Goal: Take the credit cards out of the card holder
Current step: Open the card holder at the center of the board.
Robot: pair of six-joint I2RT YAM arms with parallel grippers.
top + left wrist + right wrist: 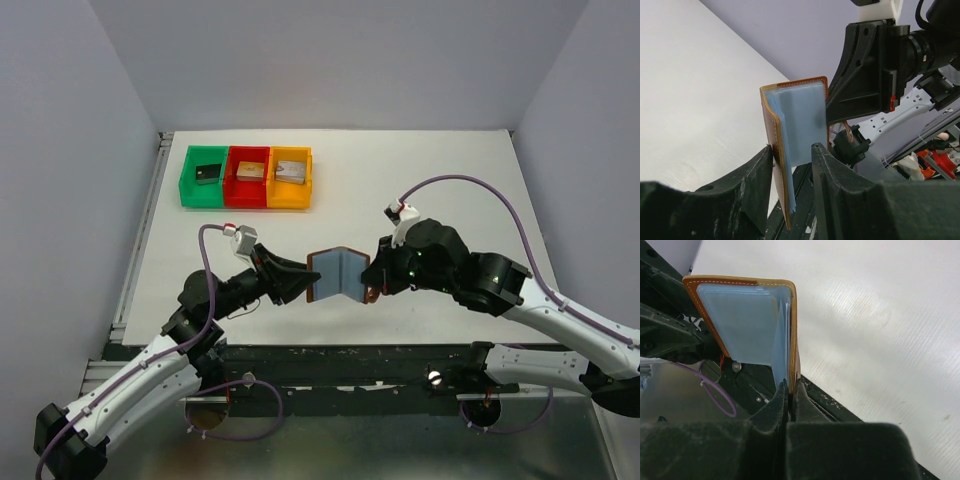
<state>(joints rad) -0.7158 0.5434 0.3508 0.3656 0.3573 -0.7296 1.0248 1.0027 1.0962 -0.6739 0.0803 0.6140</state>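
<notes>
The card holder (pixel 338 270), a brown leather bifold with pale blue-grey inner pockets, is held open in a V above the table's near edge. My right gripper (pixel 372 280) is shut on its right flap, seen edge-on in the right wrist view (pixel 790 385) with the holder (pixel 745 325) rising above the fingers. My left gripper (pixel 303 280) is open around the left flap; in the left wrist view (pixel 792 147) the holder (pixel 800 120) touches the left finger and stands clear of the right one. No credit card shows; any in the pockets are hidden.
Green (pixel 205 175), red (pixel 247 176) and orange (pixel 290 177) bins stand in a row at the back left, each with a small blocky piece inside. The white table (pixel 450 180) ends at a dark front rail (pixel 340 352) just below the holder.
</notes>
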